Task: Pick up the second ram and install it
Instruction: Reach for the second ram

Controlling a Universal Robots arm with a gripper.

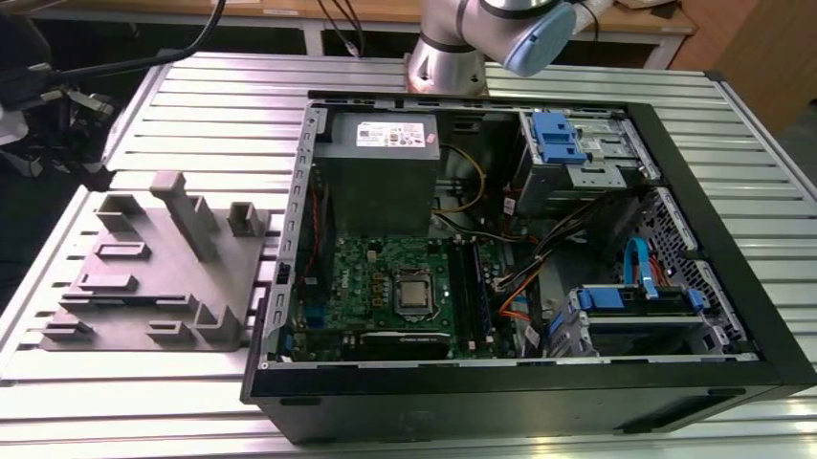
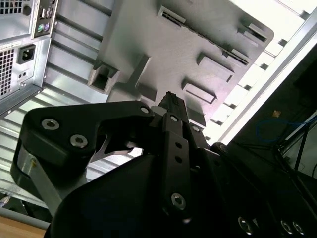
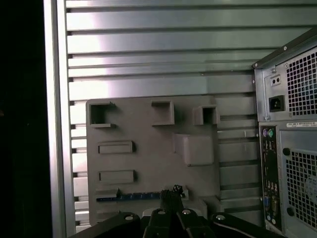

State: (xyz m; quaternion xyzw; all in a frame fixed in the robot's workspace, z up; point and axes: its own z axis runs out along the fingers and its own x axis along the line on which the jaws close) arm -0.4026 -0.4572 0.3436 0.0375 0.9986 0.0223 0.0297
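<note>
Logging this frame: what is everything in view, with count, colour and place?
second ram: one, blue-green, lying along a slot at the edge of the grey fixture
grey fixture: one, grey plastic with upright slabs, on the table at the exterior view's left of the case
computer case: one, black, side open, on the table
motherboard: one, green, inside the case
power supply: one, grey, inside the case
drive latches: several, blue, on the drive bays
table: one, silver, slatted
robot arm: one, silver with a blue cap, behind the case
claw: one, black, over the fixture at the ram's end
</note>
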